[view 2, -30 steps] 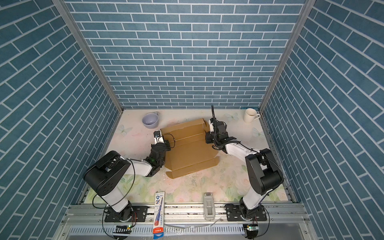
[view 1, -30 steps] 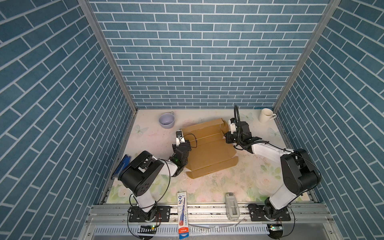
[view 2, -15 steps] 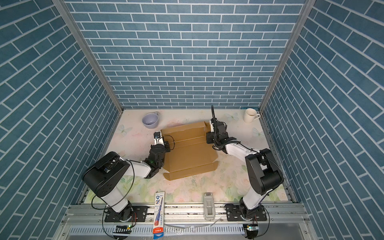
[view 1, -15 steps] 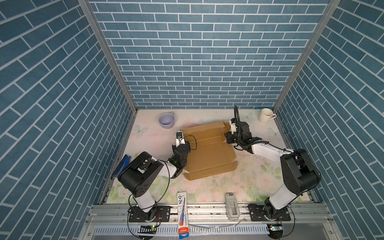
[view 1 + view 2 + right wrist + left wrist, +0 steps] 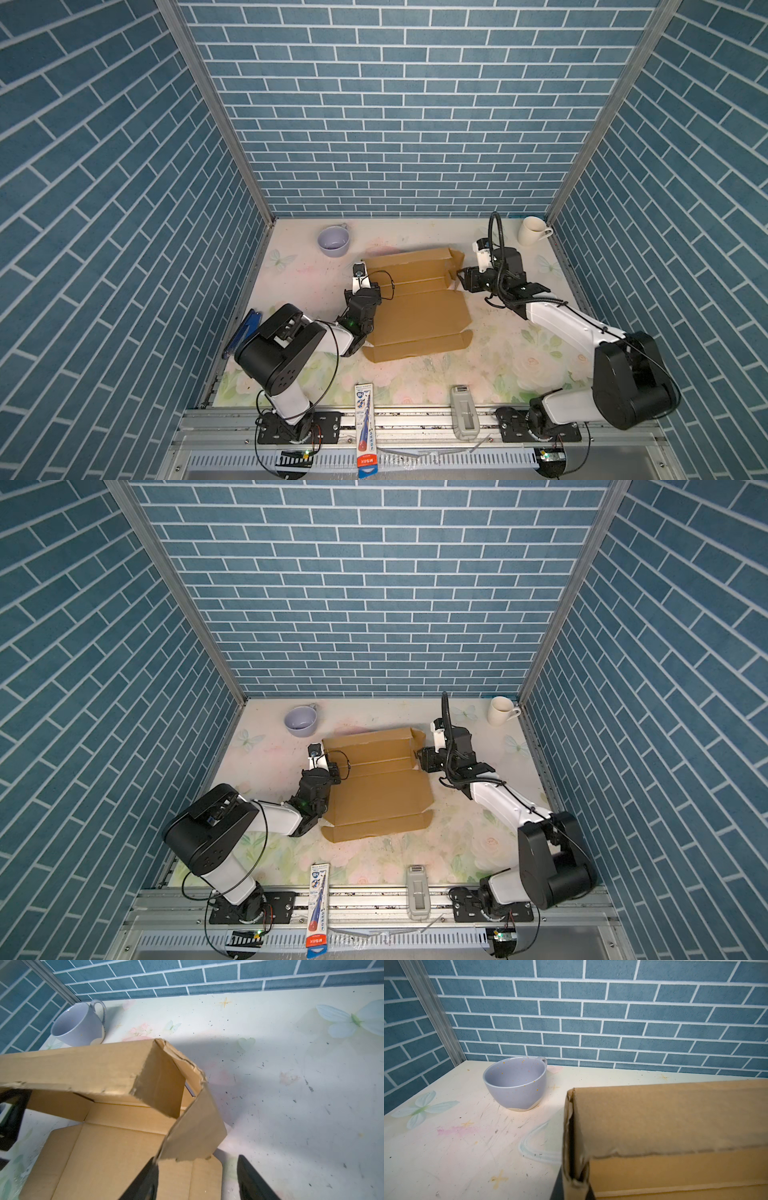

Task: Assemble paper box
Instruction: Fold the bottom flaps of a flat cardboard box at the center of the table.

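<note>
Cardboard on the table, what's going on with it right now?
Two robot arms are folding the paper box. The left gripper is shut on one end of its raised back wall. The right gripper is open beside the upright end flap opposite. The rest lies flat.

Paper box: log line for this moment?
box: back wall raised, front flat | left gripper: shut on box edge | right gripper: open at end flap

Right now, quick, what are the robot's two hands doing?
Left gripper: shut, pinching an edge of the paper box.
Right gripper: open, holding nothing, right next to the paper box.
</note>
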Robot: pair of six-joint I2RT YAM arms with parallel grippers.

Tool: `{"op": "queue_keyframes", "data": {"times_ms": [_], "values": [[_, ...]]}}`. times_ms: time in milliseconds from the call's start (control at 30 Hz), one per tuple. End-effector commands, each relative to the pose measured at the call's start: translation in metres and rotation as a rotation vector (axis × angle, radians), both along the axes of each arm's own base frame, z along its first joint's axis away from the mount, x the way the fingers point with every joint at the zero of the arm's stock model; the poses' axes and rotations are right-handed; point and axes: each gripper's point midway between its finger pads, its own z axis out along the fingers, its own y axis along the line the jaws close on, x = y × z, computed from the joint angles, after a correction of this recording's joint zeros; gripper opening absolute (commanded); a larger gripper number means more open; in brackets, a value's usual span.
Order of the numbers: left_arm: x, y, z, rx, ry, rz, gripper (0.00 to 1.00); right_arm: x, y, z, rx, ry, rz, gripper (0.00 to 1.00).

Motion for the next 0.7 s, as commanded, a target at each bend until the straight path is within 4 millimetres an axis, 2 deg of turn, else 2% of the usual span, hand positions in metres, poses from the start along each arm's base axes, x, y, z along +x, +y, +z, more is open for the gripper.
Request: {"op": "queue_keyframes", "data": {"times_ms": [0,133,233,300,367,533,667], "values": [[-0.003,0.0,-0.007,0.029,0.041,0.0,0.0,-0.02,-0.007,0.008,0.008,-0.014,0.055,0.63],[-0.003,0.0,-0.008,0.025,0.048,-0.001,0.0,-0.014,-0.024,0.016,0.016,-0.032,0.012,0.64],[-0.003,0.0,-0.007,0.025,0.049,0.0,0.0,-0.002,-0.031,0.006,0.007,0.004,-0.011,0.64],[-0.003,0.0,-0.007,0.026,0.05,-0.001,0.0,0.007,-0.032,-0.009,-0.026,0.042,-0.009,0.62],[-0.002,-0.001,-0.007,0.025,0.052,-0.002,0.0,0.012,-0.026,-0.02,-0.053,0.057,0.048,0.61],[-0.002,-0.001,-0.008,0.03,0.059,-0.002,0.0,0.018,-0.009,-0.035,-0.068,0.048,0.181,0.61],[-0.003,0.0,-0.007,0.035,0.061,-0.003,0.0,0.024,-0.005,-0.04,-0.08,0.03,0.217,0.62]]}}
